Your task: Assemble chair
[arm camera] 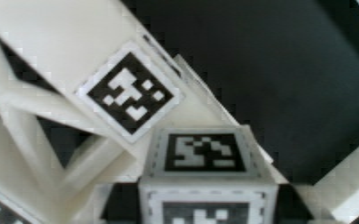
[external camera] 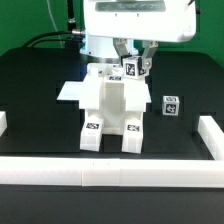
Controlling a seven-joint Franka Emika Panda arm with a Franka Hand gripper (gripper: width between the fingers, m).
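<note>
- The chair (external camera: 110, 100), partly assembled, sits near the middle of the black worktop (external camera: 40, 70). It is well back from the white border rails (external camera: 110, 172) along the near edge.
- In the exterior view its long axis runs from the far side of the worktop toward the near rail.
- Two square posts (external camera: 93, 128) lie side by side and point toward the near rail. A small black-and-white tag shows near the close end of each.
- A flat pale sheet on the worktop juts out from under the far part of the chair toward the exterior view's left.
- A tagged block (external camera: 130, 70) sits at the far, upper end of the chair, on the exterior view's right side of it.
- The gripper (external camera: 137, 58) hangs directly over that tagged block, at the chair's far end, with its fingers reaching down to the block.
- The gripper is clamped on the block. The wrist view shows fingertips on both sides of it.
- The wrist view is filled by the chair (arm camera: 51, 150) at close range. White bars slant across it, one tag is turned like a diamond, and another sits squarely on a block face below.
- A loose block (external camera: 170, 106) with its own tag stands apart on the worktop, to the exterior view's right of the chair.
</note>
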